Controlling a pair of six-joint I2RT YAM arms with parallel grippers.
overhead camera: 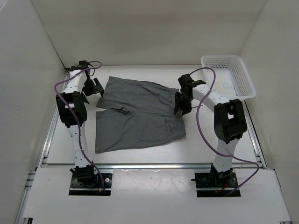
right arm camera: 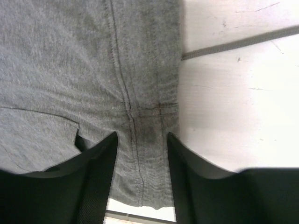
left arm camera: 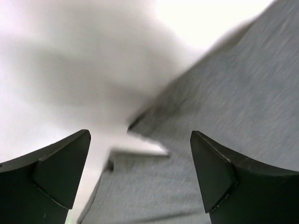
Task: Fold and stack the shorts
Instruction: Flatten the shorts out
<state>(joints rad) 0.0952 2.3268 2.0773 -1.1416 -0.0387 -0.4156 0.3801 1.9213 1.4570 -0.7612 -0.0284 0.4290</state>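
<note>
Nearest, the shorts (overhead camera: 138, 114) lie spread flat at the middle of the table (overhead camera: 205, 142), legs toward nine o'clock and waistband toward three. At the waistband's three o'clock edge the right gripper (overhead camera: 181, 108) points down. In its wrist view its fingers (right arm camera: 93, 177) stand narrowly apart astride a seam, with the cloth flat between them, not pinched. Further back, at about ten o'clock, the left gripper (overhead camera: 96, 87) hangs just beside the far leg's hem, its jaws wide with nothing held. Farthest, at two o'clock, sits a white basket (overhead camera: 250, 88), apart from the shorts.
</note>
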